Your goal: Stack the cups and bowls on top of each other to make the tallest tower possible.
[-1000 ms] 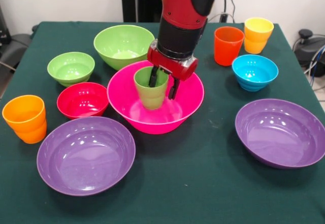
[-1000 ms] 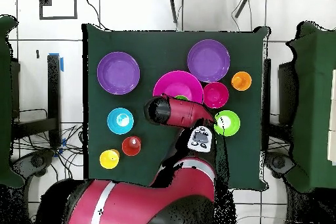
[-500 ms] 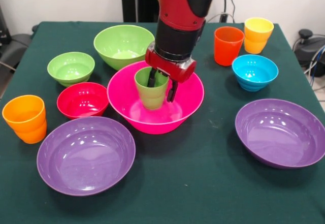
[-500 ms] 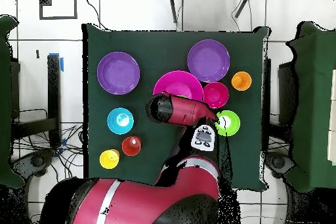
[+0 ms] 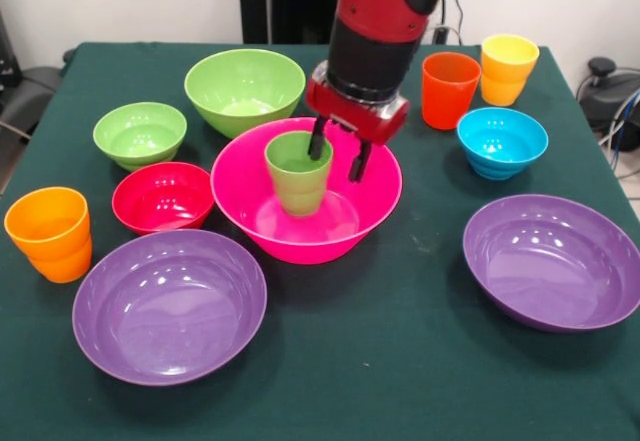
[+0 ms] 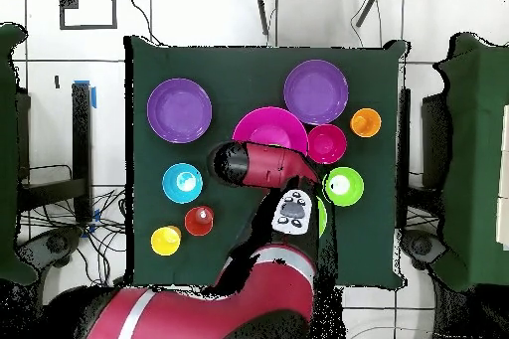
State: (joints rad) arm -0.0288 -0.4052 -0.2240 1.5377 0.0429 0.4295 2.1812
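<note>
Gripper: the gripper [image 5: 337,155] hung over the far part of the big pink bowl [image 5: 375,196]. Its two dark fingers [image 5: 316,143] were spread apart and held nothing.
Green cup: the green cup [image 5: 298,172] stood upright inside the pink bowl, just below and a little in front of the gripper. One finger tip was right by the cup's back rim; I could not tell if it touched. The other finger was off to the side, clear of the cup.
Tower: it was only the pink bowl with the green cup standing in it.
Green bowls: the medium green bowl [image 5: 244,87] sat behind the gripper, off to one side. The small green bowl [image 5: 140,133] was farther out on that same side.
Red bowl: the red bowl [image 5: 162,196] sat just beside the pink bowl, on the cup's side of the gripper.
Orange cup: one orange cup [image 5: 48,232] stood well away, past the red bowl.
Other cups: the red-orange cup [image 5: 449,89] and the yellow cup [image 5: 508,68] stood behind the gripper on its other side.
Blue bowl: the blue bowl [image 5: 502,141] sat on that side too, near those cups.
Purple bowls: one purple bowl [image 5: 169,304] and the other purple bowl [image 5: 553,261] lay in front of the gripper, one to each side.
Top view: the red arm [image 6: 268,168] covered the gripper and the cup.
</note>
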